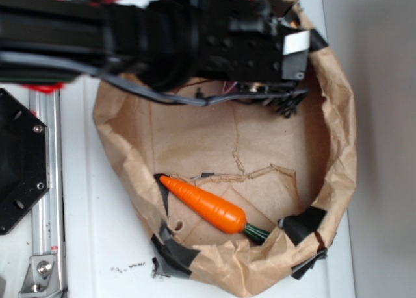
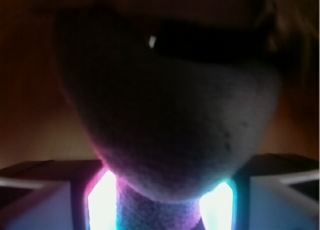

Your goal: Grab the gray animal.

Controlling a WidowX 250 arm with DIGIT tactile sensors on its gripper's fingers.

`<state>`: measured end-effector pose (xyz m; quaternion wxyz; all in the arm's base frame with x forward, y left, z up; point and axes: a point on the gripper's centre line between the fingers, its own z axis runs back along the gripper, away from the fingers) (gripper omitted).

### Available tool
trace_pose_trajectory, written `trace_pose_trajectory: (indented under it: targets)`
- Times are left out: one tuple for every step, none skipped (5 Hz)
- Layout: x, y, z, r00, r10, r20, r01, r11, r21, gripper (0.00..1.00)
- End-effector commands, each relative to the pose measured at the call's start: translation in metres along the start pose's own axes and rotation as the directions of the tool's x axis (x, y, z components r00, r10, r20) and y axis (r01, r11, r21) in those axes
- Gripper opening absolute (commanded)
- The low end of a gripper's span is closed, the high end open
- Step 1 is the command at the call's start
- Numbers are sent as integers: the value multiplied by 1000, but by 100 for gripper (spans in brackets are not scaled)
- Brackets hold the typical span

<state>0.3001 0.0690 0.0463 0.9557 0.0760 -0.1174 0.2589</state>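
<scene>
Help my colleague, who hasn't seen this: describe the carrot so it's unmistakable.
Find the crumpled brown paper bag with rolled-down sides. On its floor near the front edge lies the carrot: smooth, bright orange, tapered, with a dark green stem. Nothing else there is orange.

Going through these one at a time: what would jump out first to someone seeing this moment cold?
In the exterior view, the bright orange carrot lying at the front of the crumpled brown paper bag tray, with the black robot arm stretched across its back edge. In the wrist view, a fuzzy gray animal fills nearly the whole dark frame, right up against the camera, lit from below by glowing pink and cyan light.
</scene>
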Motion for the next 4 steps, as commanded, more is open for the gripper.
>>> trace_pose_trajectory:
  targets:
    - [-49, -7, 123, 963, -256, -90, 230, 946, -230, 0]
    - [-43, -3, 136, 927, -325, -188, 277, 930, -240, 0]
    - [-30, -1, 155, 910, -384, -154, 351, 914, -203, 0]
    - [-23, -4, 161, 905, -399, -147, 373, 911, -176, 0]
